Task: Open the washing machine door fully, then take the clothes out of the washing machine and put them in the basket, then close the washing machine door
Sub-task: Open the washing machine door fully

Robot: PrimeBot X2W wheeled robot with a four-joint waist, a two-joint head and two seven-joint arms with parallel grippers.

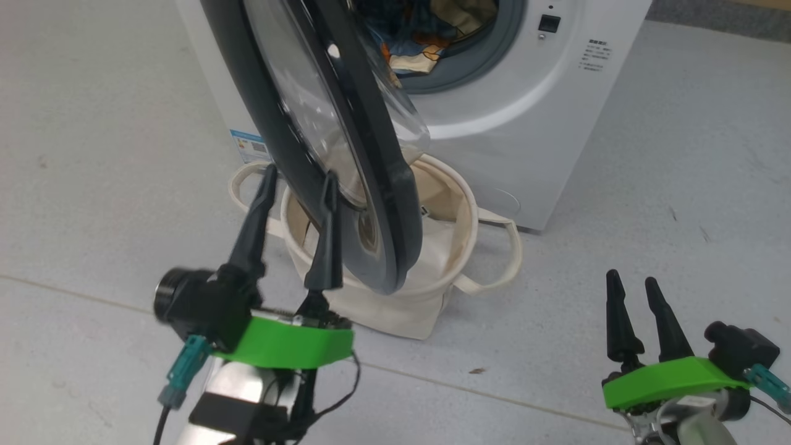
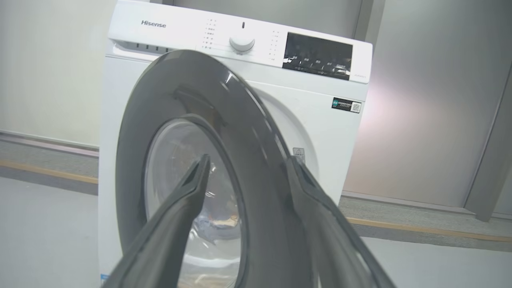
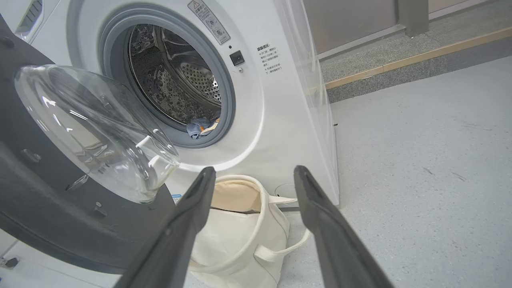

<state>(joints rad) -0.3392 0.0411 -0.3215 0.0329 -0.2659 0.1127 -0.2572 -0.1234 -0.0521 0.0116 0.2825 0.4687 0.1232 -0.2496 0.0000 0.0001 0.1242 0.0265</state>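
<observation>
while the door [image 1: 384, 207] stands partly swung out from the washer [image 1: 525, 123], nearly edge-on in the head view, its lower rim hangs over the basket [image 1: 471, 207]. the glass bowl bulges from the door's inner side toward the drum mouth. the left gripper [image 1: 301, 173] is raised at the door's lower outer face with its jaws spread wide. in the left wrist view one finger lies over the glass window and the other by the outer edge of the black rim, so the rim runs between them. they are not closed on it, and whether either finger touches the door i cannot tell.

the clothes [image 1: 420, 43] are in the drum, a blue, orange and cream heap. in the right wrist view a small blue fold lies on the grey seal at the bottom of the mouth. the basket sits on the floor just in front of the washer, below the mouth, with its top open and one strap handle looping out toward the right.

the right gripper [image 1: 631, 277] is low at the right, over bare floor and well apart from the washer and the basket. its jaws are wide and hold nothing. its wrist view looks between the two fingers at the basket and the washer's front.
</observation>
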